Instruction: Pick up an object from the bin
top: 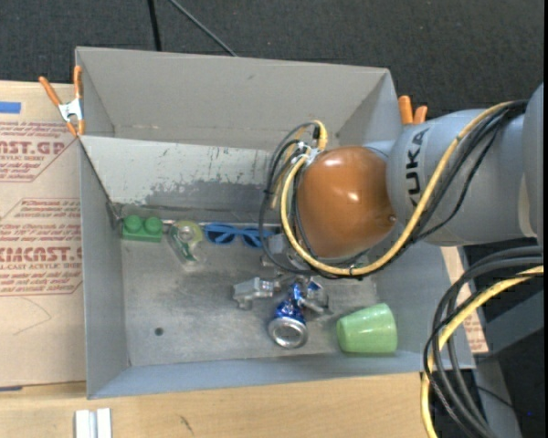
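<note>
Blue-and-silver can (289,322) lies at the frame's lower centre, on the bin (100,245) floor. Claw (297,286) is just above it, under the orange cover (342,203); I cannot tell its state. Green cup (367,329) just right; blue sunglasses (233,235) and green block (142,227) further left.

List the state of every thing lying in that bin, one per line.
Green cup: lying on its side, by the front wall.
Blue can: dented, lying on its side.
Blue sunglasses: lying flat, partly hidden by the arm.
Green block: sitting flat in the back left corner.
Clear cup: tilted beside the block.
</note>
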You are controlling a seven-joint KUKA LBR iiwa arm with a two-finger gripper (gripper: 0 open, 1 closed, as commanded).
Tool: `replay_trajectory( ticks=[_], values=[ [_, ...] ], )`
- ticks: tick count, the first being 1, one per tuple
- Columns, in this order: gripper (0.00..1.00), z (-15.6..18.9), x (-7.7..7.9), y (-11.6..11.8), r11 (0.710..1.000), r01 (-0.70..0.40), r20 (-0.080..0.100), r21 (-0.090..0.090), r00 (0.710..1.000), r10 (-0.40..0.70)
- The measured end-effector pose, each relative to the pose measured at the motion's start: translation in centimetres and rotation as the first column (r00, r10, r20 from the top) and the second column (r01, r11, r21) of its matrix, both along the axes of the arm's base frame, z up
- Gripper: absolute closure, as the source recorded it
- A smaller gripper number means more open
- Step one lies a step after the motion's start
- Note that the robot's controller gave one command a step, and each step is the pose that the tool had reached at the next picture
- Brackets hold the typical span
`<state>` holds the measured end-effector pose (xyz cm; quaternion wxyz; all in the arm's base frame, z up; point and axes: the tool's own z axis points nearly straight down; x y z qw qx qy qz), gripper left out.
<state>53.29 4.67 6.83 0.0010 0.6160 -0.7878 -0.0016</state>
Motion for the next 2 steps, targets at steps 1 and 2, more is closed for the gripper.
replay_trajectory(
  ticks=[1,2],
  values=[
    [1.0,0.3,0.1,0.0,1.0,0.002,0.001,0.0,1.0,-0.002],
    [1.0,13.7,1.1,1.8,0.999,0.039,0.012,0.003,0.999,-0.039]
  ],
)
